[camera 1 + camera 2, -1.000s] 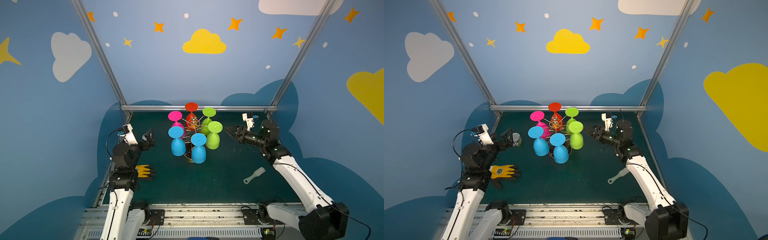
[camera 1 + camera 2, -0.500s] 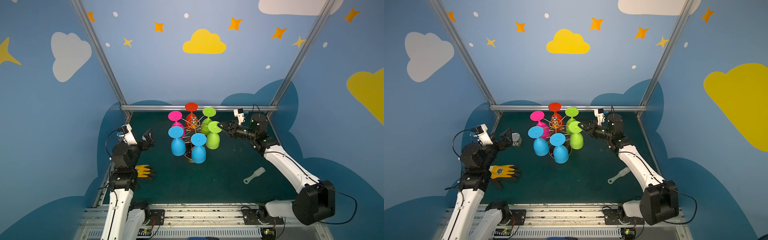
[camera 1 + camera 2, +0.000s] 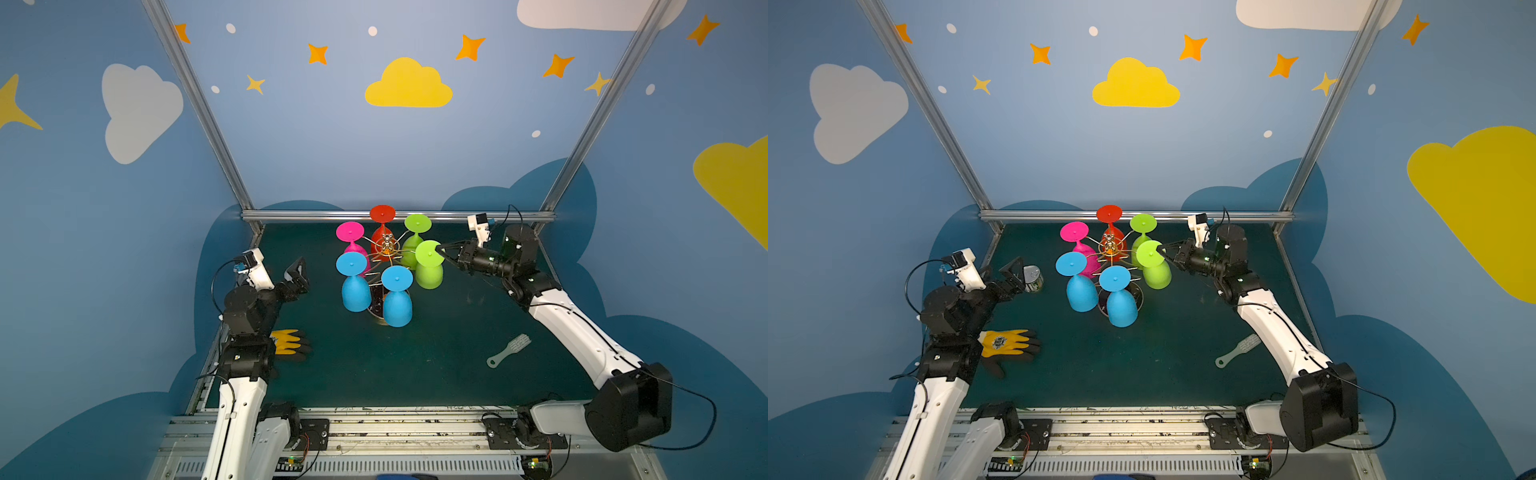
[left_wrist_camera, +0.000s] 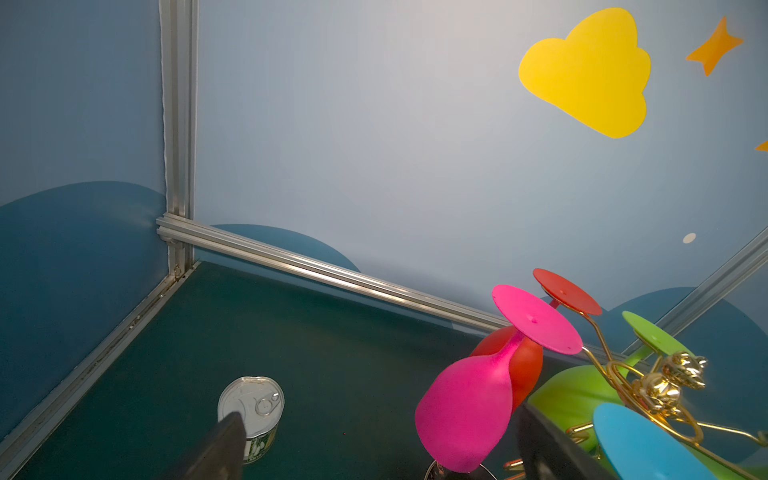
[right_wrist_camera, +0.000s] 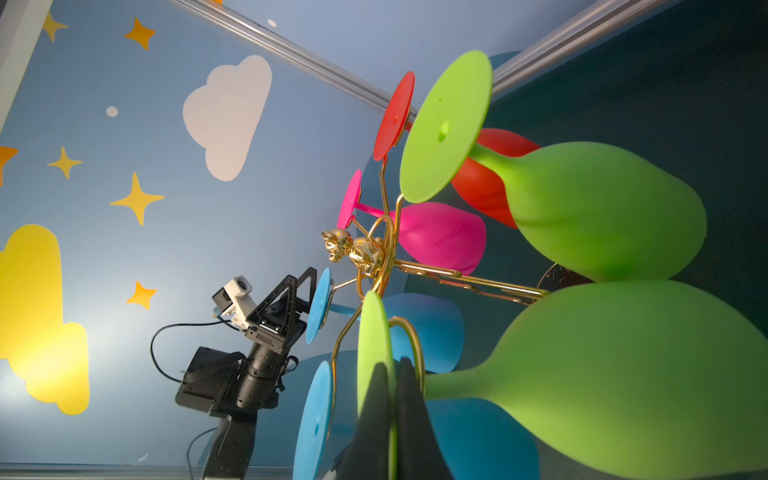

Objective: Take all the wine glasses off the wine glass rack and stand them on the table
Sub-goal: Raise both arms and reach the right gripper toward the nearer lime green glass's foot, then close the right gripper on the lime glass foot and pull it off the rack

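Over by the left edge of the table (image 3: 457,374), the left gripper (image 3: 298,270) hangs with its jaws spread wide and nothing between them. A small can (image 3: 1032,279) stands just beyond it, and a yellow glove (image 3: 1005,343) lies nearer the front-left corner.

In the middle, toward the back edge, stands the wine glass rack (image 3: 387,248), all six of its arms loaded with glasses hung upside down. The green wine glass (image 3: 429,272) on the arm that points toward the right edge is the one being worked. Its flat foot (image 5: 374,345) is uppermost and its bowl hangs below, with the long axis close to upright and leaning a little. Its stem is threaded through the gold loop (image 5: 411,336) at the end of that arm.

The right gripper (image 3: 440,250) reaches in level from the right edge, and its jaws are pinched tight on the rim of that foot. The right arm is much the nearer of the two. The rack's arm runs out from the post straight toward it, so I'd judge the glass must be drawn outward along that line, toward the right edge, until the stem clears the loop.

A pale brush (image 3: 509,351) lies well apart, near the front-right corner.
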You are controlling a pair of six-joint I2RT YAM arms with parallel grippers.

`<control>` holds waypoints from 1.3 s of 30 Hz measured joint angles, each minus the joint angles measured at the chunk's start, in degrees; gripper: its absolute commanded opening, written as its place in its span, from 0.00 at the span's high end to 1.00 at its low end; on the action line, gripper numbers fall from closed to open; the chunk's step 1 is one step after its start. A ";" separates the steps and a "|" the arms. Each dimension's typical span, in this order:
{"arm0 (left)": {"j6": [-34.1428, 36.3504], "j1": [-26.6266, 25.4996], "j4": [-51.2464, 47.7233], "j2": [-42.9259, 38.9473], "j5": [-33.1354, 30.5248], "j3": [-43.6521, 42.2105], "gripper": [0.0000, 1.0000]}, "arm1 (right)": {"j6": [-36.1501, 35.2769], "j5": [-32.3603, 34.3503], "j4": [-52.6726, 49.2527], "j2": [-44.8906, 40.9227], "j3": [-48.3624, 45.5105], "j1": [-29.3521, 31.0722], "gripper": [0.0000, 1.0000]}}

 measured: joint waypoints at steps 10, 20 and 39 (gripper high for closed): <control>-0.11 0.17 -0.26 -0.76 0.13 0.00 0.00 | 3.54 -1.20 1.31 -0.22 0.26 0.00 1.00; -0.92 0.17 -0.68 -1.95 0.68 0.00 0.00 | 3.58 -0.76 0.61 -0.22 4.02 1.11 1.00; -0.98 0.17 -0.92 -2.75 0.90 -0.33 0.00 | -0.94 2.75 -3.82 4.90 11.17 5.57 1.00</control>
